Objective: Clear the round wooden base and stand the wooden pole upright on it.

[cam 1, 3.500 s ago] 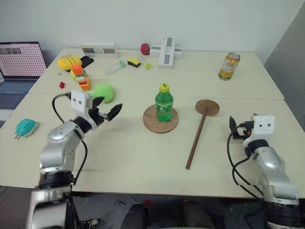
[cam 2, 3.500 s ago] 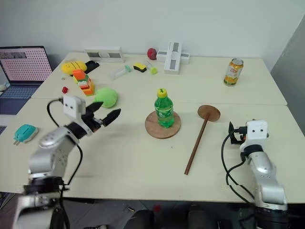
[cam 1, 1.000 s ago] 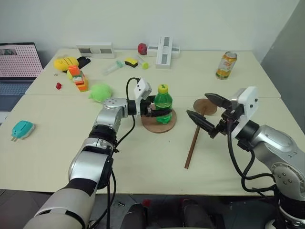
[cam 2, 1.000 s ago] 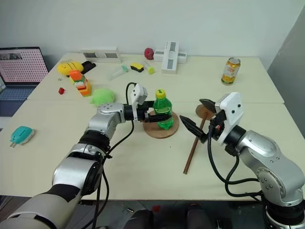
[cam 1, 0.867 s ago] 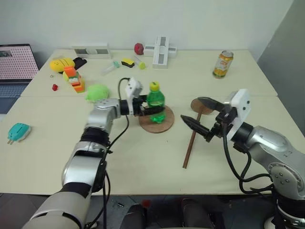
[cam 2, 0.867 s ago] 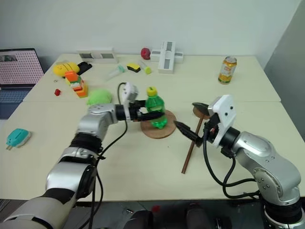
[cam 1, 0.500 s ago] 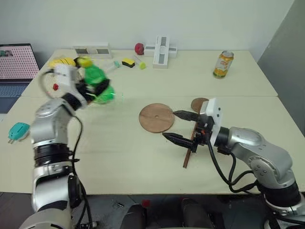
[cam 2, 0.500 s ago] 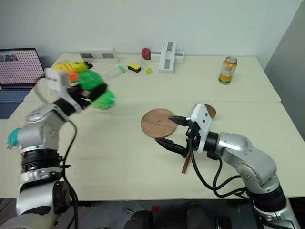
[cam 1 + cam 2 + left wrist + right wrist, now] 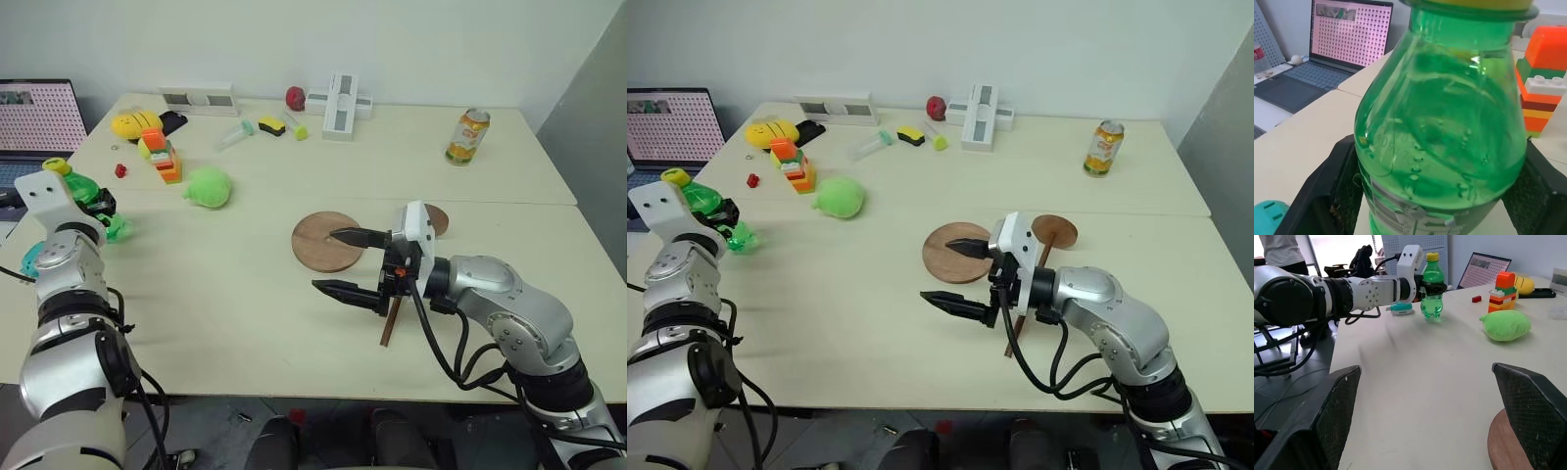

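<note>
At the tabletop's left edge: the left end effector (image 9: 713, 217) is clamped on a green bottle (image 9: 705, 211), which it holds upright, low over the tabletop (image 9: 843, 294) and well away from the middle; the left wrist view shows a dark pad on either side of the bottle's body. Held out here, the bottle is off the spot the pole needs.

Round wooden base: the round wooden base (image 9: 955, 253) lies flat near the tabletop's middle with nothing standing on it, so the clearing part looks done apart from setting the bottle down.

Wooden pole: the wooden pole (image 9: 389, 323) lies flat just right of the base, its small disc end (image 9: 1055, 230) toward the far side. It has not been lifted.

Right end effector: the right end effector (image 9: 958, 275) has its fingers spread wide and grips nothing. It points toward the robot's left and hangs over the base's near edge, just beside the pole, which is probably a ready stance for picking up the rod.

Bystanders: a green plush (image 9: 841, 196), a block stack (image 9: 795, 164) and a can (image 9: 1098, 148) sit farther off, clear of both arms.
</note>
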